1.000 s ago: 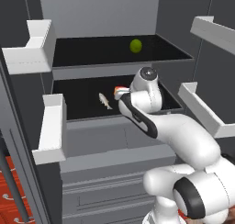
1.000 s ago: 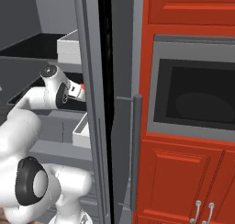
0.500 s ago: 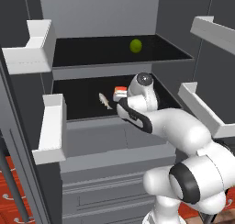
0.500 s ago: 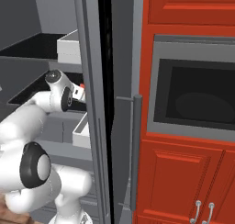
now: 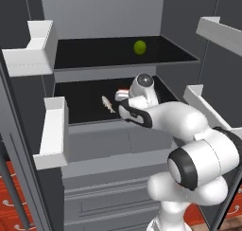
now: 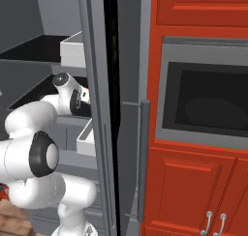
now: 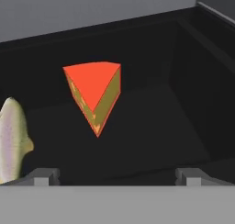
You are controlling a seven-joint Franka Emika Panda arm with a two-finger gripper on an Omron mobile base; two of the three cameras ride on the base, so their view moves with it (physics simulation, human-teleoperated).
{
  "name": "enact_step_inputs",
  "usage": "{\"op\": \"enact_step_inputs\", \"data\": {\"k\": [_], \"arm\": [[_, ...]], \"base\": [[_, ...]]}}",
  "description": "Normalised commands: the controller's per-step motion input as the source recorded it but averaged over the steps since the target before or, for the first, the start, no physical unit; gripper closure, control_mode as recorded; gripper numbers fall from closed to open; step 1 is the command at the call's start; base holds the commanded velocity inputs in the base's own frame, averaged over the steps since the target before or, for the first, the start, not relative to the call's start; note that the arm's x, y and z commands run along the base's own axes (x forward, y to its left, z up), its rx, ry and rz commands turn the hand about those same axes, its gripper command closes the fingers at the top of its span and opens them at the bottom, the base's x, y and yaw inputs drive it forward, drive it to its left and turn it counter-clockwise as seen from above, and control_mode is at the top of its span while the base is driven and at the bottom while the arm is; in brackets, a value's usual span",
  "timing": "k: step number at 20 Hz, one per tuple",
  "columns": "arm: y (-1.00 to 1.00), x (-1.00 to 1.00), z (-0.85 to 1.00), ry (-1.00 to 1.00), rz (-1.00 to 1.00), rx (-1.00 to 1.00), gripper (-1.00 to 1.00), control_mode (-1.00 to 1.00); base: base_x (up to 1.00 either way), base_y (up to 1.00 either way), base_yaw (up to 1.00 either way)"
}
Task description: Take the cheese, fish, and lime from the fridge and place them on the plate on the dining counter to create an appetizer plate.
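The fridge (image 5: 108, 74) stands open. The yellow-green lime (image 5: 140, 47) rests on its upper black shelf. On the lower shelf lies the silvery fish (image 5: 108, 103), and just right of it a red edge of the cheese (image 5: 122, 91) shows behind my hand. My gripper (image 5: 122, 98) reaches into that lower shelf. In the hand view the cheese (image 7: 94, 92) sits straight ahead, a short way beyond my open gripper (image 7: 117, 177), with nothing between the fingertips (image 7: 43, 175). The fish (image 7: 11, 140) lies at the left edge. The plate and the dining counter are out of view.
White door bins (image 5: 33, 50) (image 5: 52, 130) flank the shelves on the left, others (image 5: 222, 33) (image 5: 201, 102) on the right. Grey drawers (image 5: 108, 145) lie below. The fridge door edge (image 6: 97, 109) stands beside red cabinets with a built-in oven (image 6: 208, 99).
The arm has pushed lower and further into the lower shelf, bringing the hand closer to the cheese. The jaws stayed open; the food has not moved.
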Motion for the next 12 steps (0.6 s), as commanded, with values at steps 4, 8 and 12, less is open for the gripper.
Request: {"op": "enact_step_inputs", "data": {"k": [4,8,12], "arm": [[0.00,0.41,-0.12,-0.05,-0.02,0.00,-1.00,-1.00],[0.03,0.40,-0.23,-0.06,-0.02,0.00,-1.00,-1.00],[0.00,0.36,-0.06,-0.03,-0.02,0.00,-1.00,-1.00]], "base": [[0.00,0.00,0.00],[0.00,0.00,0.00],[0.00,0.00,0.00]]}}
